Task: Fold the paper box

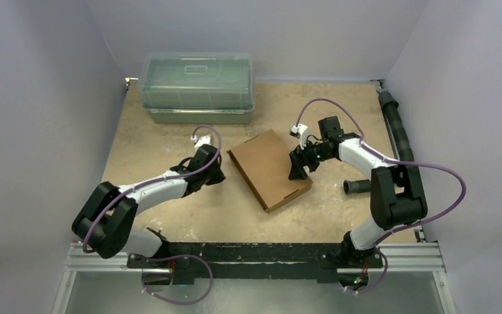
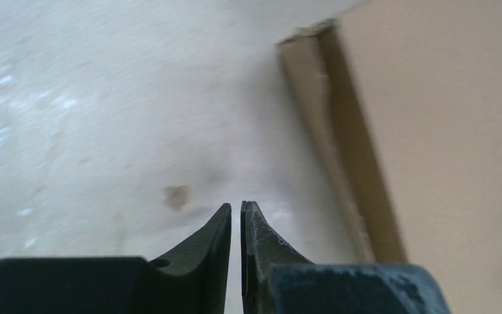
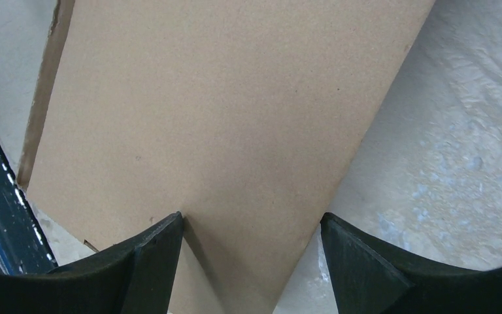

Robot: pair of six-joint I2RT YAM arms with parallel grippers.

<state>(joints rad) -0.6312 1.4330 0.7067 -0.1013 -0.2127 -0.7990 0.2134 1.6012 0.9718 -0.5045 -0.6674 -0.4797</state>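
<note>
**Box shut and lying mid-table, neither gripper holding it**

I see the paper box [image 1: 269, 169] lying flat at about the middle of the table [image 1: 170, 140], lid down, turned so its corners point toward the table's edges; it reads as a shallow closed carton.

My left gripper [image 1: 217, 171] sits low over bare surface just off the box's left side; in its wrist view the left gripper [image 2: 235, 206] has its fingers almost together, only a sliver between the tips and nothing in it; the paper box [image 2: 444, 131] fills the right of that view, apart from the tips.

My right gripper [image 1: 299, 171] is at the box's right edge; from its wrist, the right gripper [image 3: 253, 219] has its fingers spread wide above the paper box [image 3: 222, 118], one finger over the lid, the other over the table, clamping nothing.

A clear greenish bin [image 1: 197, 88] stands at the far edge, well apart.
</note>
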